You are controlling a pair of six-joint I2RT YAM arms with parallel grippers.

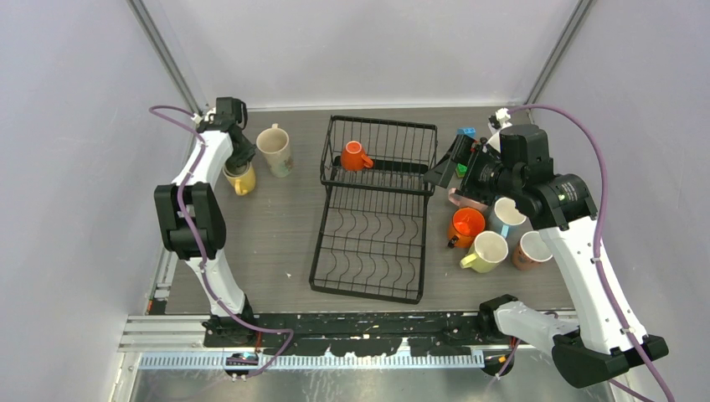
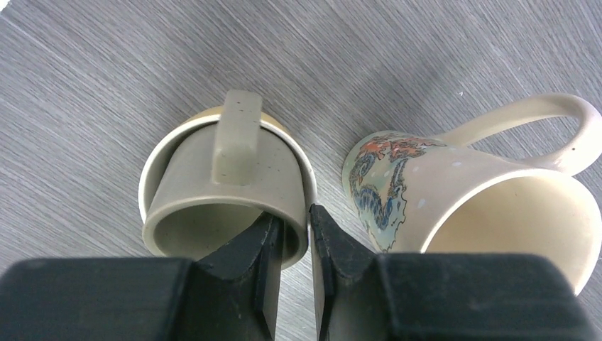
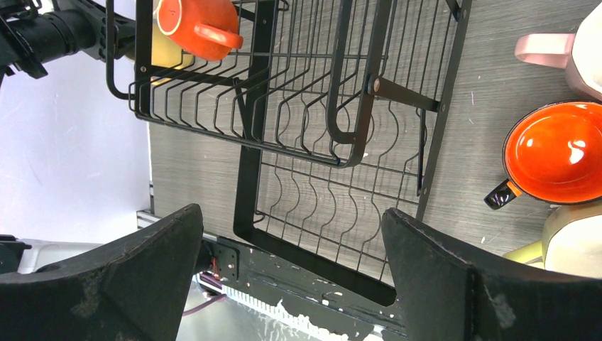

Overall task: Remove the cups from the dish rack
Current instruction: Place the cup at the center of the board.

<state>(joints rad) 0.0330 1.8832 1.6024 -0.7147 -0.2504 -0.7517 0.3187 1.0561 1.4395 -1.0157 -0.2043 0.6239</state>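
Note:
The black wire dish rack stands mid-table with one orange cup lying in its tall basket section. At the far left my left gripper hangs low over a yellow cup. In the left wrist view a grey-beige cup sits nested in that white-rimmed cup. The left gripper has one finger inside and one outside the grey-beige cup's wall, starting to open. My right gripper hovers wide open by the rack's right side, holding nothing; its wrist view shows the rack and the orange cup.
A cream mug with a painted pattern stands close right of the left gripper. Several cups cluster right of the rack: orange, light blue, pale yellow, brownish-pink. A toy-block figure stands at the back right.

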